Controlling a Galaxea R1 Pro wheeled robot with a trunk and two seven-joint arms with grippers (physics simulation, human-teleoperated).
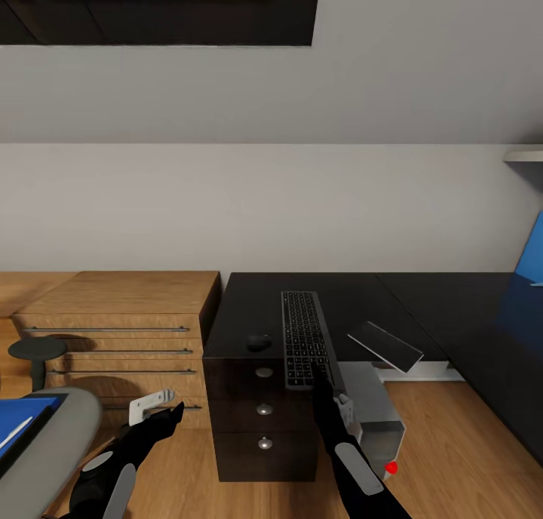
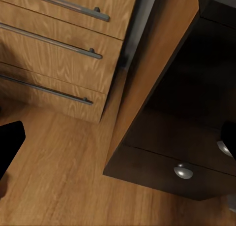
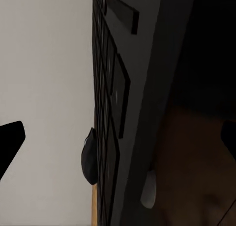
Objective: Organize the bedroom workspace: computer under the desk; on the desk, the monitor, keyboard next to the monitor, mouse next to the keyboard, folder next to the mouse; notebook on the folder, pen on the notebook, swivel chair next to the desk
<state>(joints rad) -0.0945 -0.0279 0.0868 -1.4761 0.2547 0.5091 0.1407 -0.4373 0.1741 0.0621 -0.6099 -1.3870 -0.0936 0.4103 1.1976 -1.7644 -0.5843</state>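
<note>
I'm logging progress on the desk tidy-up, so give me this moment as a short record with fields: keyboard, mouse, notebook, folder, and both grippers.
keyboard: on the desk, lengthwise, near end at the front edge
mouse: on the desk just left of the keyboard
notebook: tilted, right of the keyboard, overhanging the desk edge
folder: blue, on the swivel chair seat at lower left
left gripper: open, low over the floor by the drawer unit
right gripper: at the keyboard's near end, grip not discernible

The grey-framed keyboard (image 1: pixel 305 339) lay lengthwise on the matte black desk (image 1: pixel 347 293) with its near end overhanging the drawer unit, the small dark mouse (image 1: pixel 259 342) just beside it, and a blue folder (image 1: pixel 19 421), probably, on the swivel chair (image 1: pixel 53 459).
</note>
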